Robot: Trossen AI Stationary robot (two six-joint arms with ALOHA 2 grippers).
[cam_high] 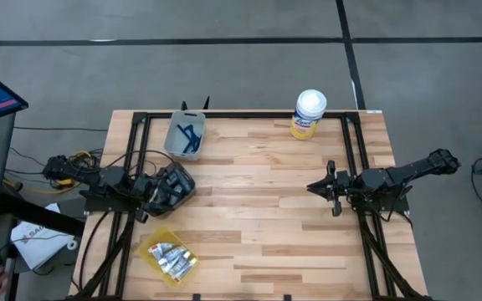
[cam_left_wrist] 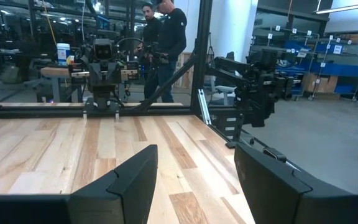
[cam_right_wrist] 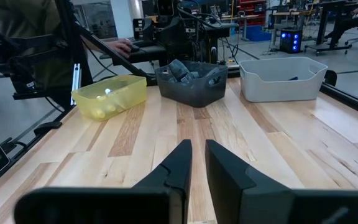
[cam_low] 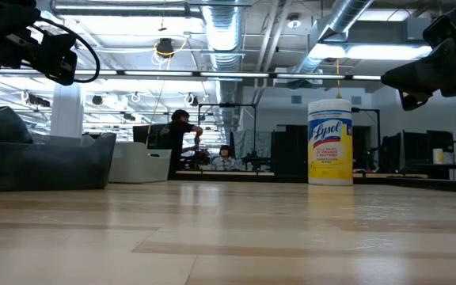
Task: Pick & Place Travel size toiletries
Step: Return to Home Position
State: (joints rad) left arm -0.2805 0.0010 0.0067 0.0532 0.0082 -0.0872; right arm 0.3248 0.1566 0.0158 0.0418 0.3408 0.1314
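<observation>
Yellow bin, dk-grey bin, blue razors

The right tool hangs over the wooden worktop, its fingers nearly together. Beyond it three bins stand in a row: a yellow bin, a dark grey bin holding grey oval pieces, and a white bin.

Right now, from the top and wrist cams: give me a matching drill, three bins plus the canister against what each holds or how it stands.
Things:
1. yellow bin
2. pale grey bin
3. dark bin
4. yellow canister

Matches:
a. blue razors inside
b. dark grey pieces inside
c. upright, standing apart from the bins
d. white tubes inside

Pairs: 1-d, 2-a, 3-b, 4-c
</observation>
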